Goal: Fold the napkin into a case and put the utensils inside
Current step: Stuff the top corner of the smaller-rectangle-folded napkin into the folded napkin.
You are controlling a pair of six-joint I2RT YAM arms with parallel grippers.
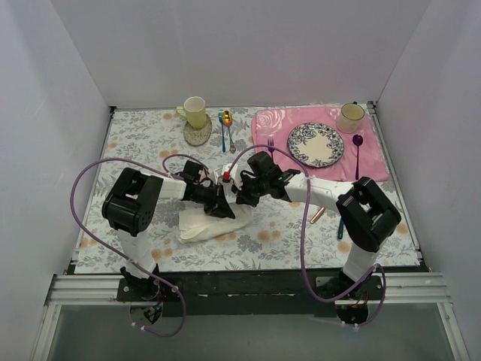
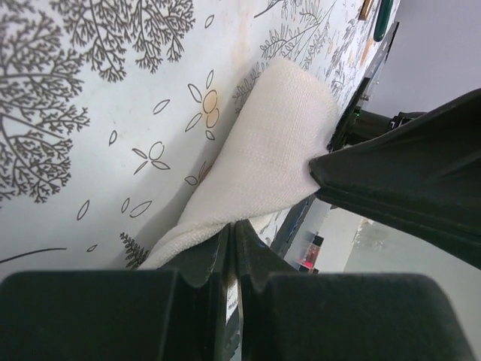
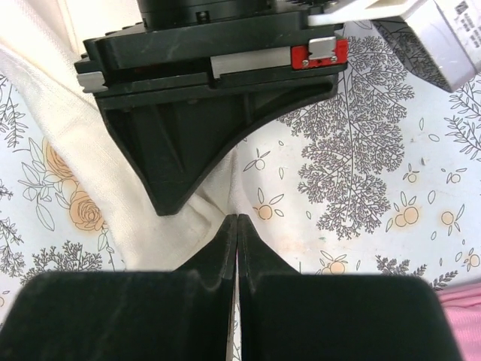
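Note:
The cream-white napkin (image 1: 201, 224) lies bunched on the floral tablecloth, with one edge lifted between the two arms. My left gripper (image 1: 223, 204) is shut on that lifted edge; its tips (image 2: 233, 226) pinch the cloth (image 2: 263, 150). My right gripper (image 1: 242, 197) faces it from the right and is shut on a fold of the napkin (image 3: 60, 128) at its tips (image 3: 237, 219). The copper knife (image 1: 317, 215) and the teal handle of the spoon (image 1: 340, 227) lie under the right arm, partly hidden.
A pink placemat (image 1: 376, 162) at the back right carries a patterned plate (image 1: 316, 144), a mug (image 1: 350, 116), a purple fork (image 1: 270, 144) and a purple spoon (image 1: 358, 147). A yellow cup (image 1: 195, 111) and a blue-handled spoon (image 1: 224, 128) stand at the back centre.

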